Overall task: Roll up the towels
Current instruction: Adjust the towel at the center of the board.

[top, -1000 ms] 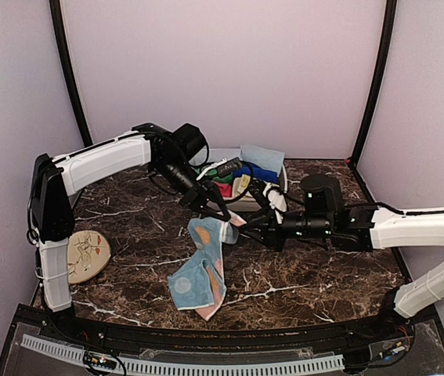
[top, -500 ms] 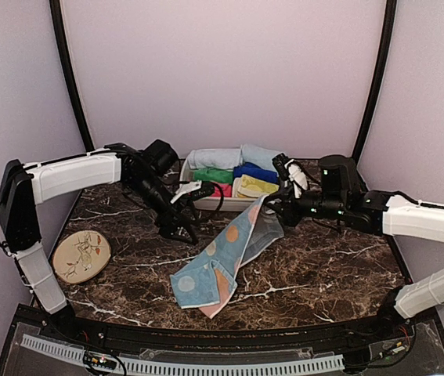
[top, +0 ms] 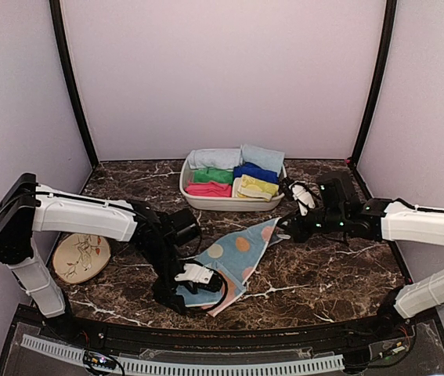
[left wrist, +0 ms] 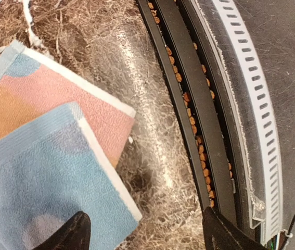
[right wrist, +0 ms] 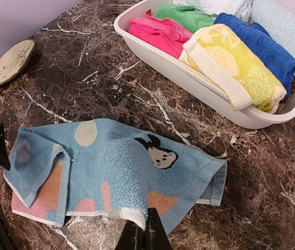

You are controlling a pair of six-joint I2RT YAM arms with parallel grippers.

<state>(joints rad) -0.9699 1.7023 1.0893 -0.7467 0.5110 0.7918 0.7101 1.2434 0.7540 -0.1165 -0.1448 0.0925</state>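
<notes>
The medium-blue spotted towel (top: 233, 254) lies stretched over the marble, from the front centre toward the right. My right gripper (top: 283, 227) is shut on its white-hemmed far edge; the wrist view shows the fingers (right wrist: 143, 233) pinching that towel (right wrist: 116, 156). My left gripper (top: 181, 300) hangs open over the near corner, holding nothing. In its wrist view, one fingertip (left wrist: 77, 232) is above the towel (left wrist: 43, 177) and the other is by the front rail. A plain pale blue towel (top: 262, 157) lies in the basket's back right.
The white basket (top: 198, 200) at the back holds rolled green, pink, dark-blue and yellow towels. A round beige plate (top: 81, 257) lies front left beside the left arm. The black rail (left wrist: 189, 104) runs along the table's front edge, close to the left gripper.
The left gripper let go of the towel, opened, and swung from the basket to the front corner. The right gripper shut on the far edge and drew the towel out to the right.
</notes>
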